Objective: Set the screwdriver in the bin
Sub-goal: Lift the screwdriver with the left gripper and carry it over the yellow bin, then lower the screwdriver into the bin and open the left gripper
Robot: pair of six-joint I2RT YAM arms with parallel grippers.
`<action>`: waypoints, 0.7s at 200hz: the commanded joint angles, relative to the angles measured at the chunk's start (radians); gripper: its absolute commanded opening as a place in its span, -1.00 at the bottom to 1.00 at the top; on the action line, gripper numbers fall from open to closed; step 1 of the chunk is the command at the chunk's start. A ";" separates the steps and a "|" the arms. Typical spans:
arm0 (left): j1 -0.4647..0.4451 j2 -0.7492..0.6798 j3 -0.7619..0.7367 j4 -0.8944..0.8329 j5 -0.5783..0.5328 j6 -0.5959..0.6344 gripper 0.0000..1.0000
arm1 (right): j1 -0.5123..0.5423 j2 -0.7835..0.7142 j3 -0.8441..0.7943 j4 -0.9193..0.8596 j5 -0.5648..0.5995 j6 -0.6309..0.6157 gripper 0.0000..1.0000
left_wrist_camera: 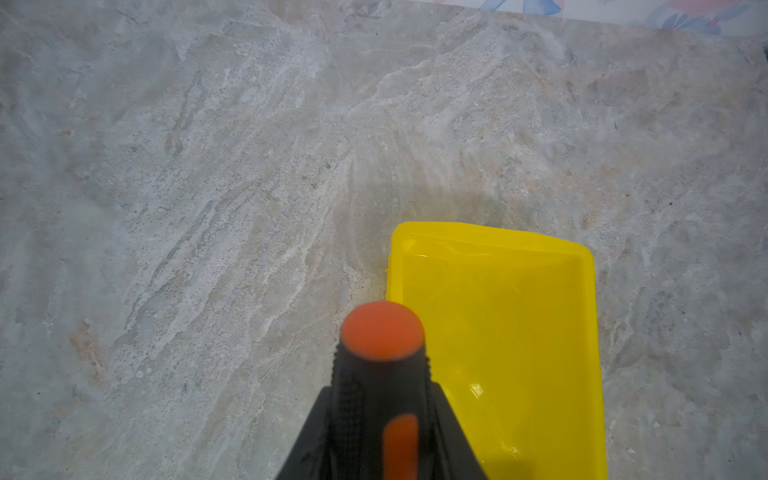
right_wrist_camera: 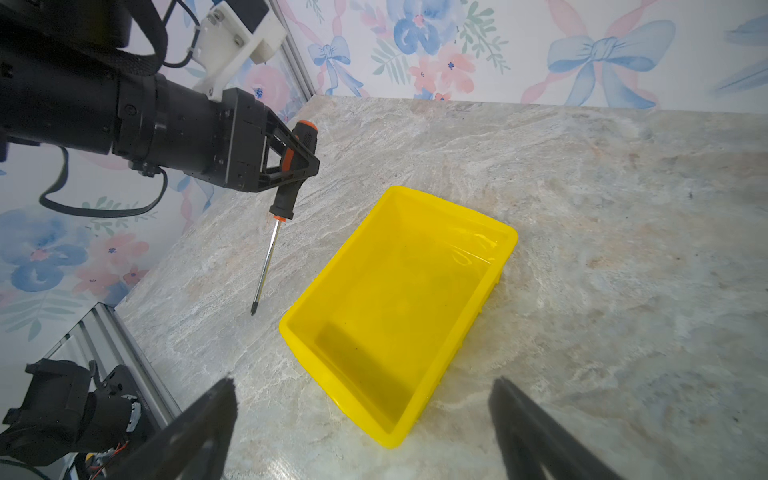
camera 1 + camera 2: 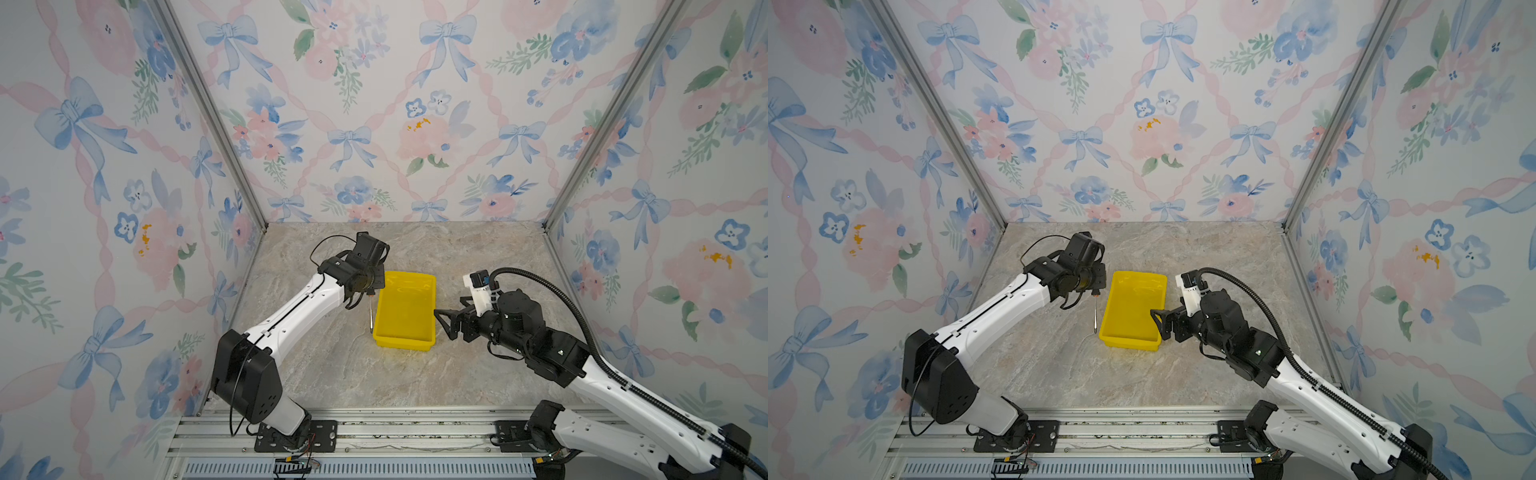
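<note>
Screwdriver (image 1: pixel 380 374) handle pinched in left gripper (image 2: pixel 309 162), shaft hanging tip-down just left of bin (image 3: pixel 403 343), outside it. Risk: moving right this low, shaft hits the rim and shoves the bin. Right gripper (image 3: pixel 444 324) wide, empty, at bin's right side.

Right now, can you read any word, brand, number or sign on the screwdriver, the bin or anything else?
None: no word, number or sign can be read in any view.
The screwdriver and the bin show no legible marking.
</note>
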 commanded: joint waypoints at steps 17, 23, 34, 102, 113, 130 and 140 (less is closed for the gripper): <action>-0.055 0.131 0.118 -0.016 0.015 0.019 -1.00 | -0.011 -0.063 -0.030 -0.095 0.068 0.013 0.93; -0.060 0.156 0.132 -0.017 0.015 0.015 -1.00 | -0.011 -0.075 -0.038 -0.099 0.074 0.017 0.94; -0.067 0.193 0.157 -0.016 0.021 0.005 -1.00 | -0.011 -0.093 -0.045 -0.115 0.086 0.027 0.94; -0.101 0.370 0.254 -0.014 0.031 -0.001 -1.00 | -0.011 -0.148 -0.079 -0.170 0.163 0.068 0.94; -0.102 0.390 0.260 -0.013 0.036 0.000 -1.00 | -0.011 -0.147 -0.076 -0.178 0.180 0.072 0.93; -0.106 0.413 0.268 -0.013 0.044 0.004 -1.00 | -0.011 -0.143 -0.070 -0.186 0.200 0.072 0.94; -0.107 0.421 0.269 -0.013 0.047 0.005 -1.00 | -0.011 -0.141 -0.065 -0.189 0.209 0.073 0.94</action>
